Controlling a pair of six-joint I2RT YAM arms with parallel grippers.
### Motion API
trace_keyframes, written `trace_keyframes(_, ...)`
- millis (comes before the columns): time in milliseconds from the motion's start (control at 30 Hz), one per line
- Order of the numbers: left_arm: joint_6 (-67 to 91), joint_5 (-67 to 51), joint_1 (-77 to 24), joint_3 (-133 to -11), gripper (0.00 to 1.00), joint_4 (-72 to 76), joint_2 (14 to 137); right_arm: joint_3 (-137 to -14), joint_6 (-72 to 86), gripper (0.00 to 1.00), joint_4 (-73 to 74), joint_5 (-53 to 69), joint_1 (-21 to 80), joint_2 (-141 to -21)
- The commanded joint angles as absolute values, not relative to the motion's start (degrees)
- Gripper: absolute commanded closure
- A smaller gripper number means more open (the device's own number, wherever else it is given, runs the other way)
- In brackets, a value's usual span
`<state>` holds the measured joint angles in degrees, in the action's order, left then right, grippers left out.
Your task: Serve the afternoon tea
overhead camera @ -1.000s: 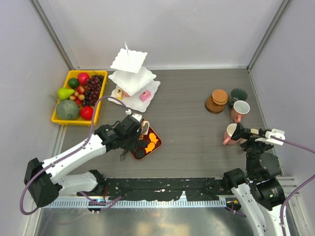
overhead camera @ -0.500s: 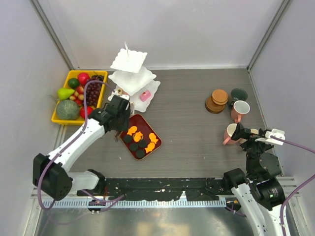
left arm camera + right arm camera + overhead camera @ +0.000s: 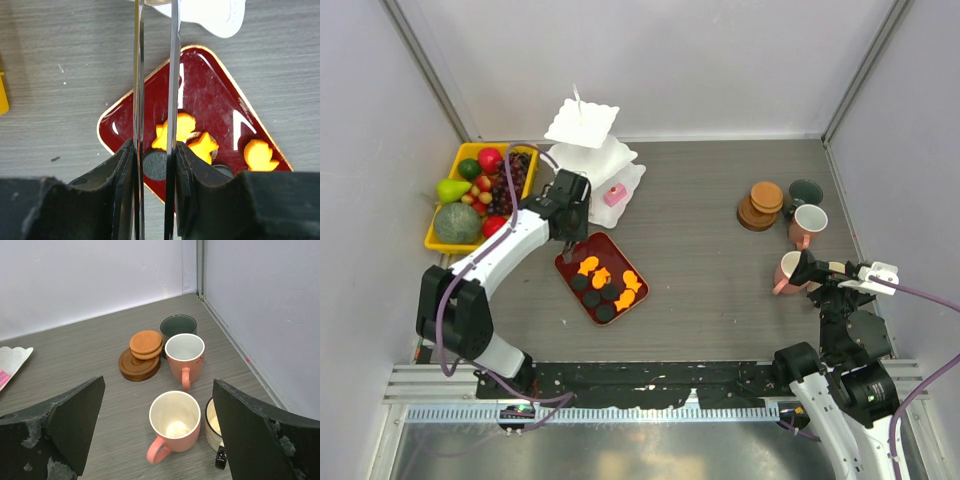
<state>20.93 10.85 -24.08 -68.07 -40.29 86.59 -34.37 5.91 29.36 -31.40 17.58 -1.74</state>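
The white three-tier stand (image 3: 582, 140) stands at the back left, with a pink pastry (image 3: 614, 195) on its bottom tier. My left gripper (image 3: 567, 208) hovers between the stand and the red tray (image 3: 632, 303), which holds orange (image 3: 590, 266) and black pastries (image 3: 606, 312). It is shut on the metal tongs (image 3: 172, 75); their tips run out of the left wrist view by the stand's edge (image 3: 220, 17). My right gripper (image 3: 162, 427) is open above a pink mug (image 3: 176, 427), with a beige mug (image 3: 214, 424), another pink mug (image 3: 185, 357), a green mug (image 3: 178, 325) and brown coasters (image 3: 142, 354) nearby.
A yellow tray (image 3: 442, 246) of fruit sits at the far left, close to the left arm's elbow side. Grey walls close in the table at the back and both sides; the mugs stand near the right wall.
My left gripper has moved with the tongs from over the red tray back toward the stand, uncovering the tray. The right arm has not moved.
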Motion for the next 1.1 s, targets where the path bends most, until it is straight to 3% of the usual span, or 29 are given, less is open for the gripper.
trace_keyframes(0, 22.23, 10.98, -23.64, -72.68, 0.73, -36.21, 89.37, -34.45, 5.27, 0.05, 26.63, -30.94, 17.84, -1.85)
trace_keyframes(500, 23.38, 11.43, -23.38, -74.8, 0.65, -32.34, 97.56, -34.45, 5.27, 0.05, 26.72, -30.94, 17.84, -1.76)
trace_keyframes(833, 22.94, 10.2, -23.29, -72.07, 0.49, -33.83, 92.82, -34.45, 5.36, 0.04, 26.72, -30.85, 17.84, -1.58)
trace_keyframes(1067, 22.76, 7.39, -23.38, -69.36, 0.5, -36.38, 87.03, -34.54, 5.27, 0.04, 26.72, -30.94, 17.93, -1.58)
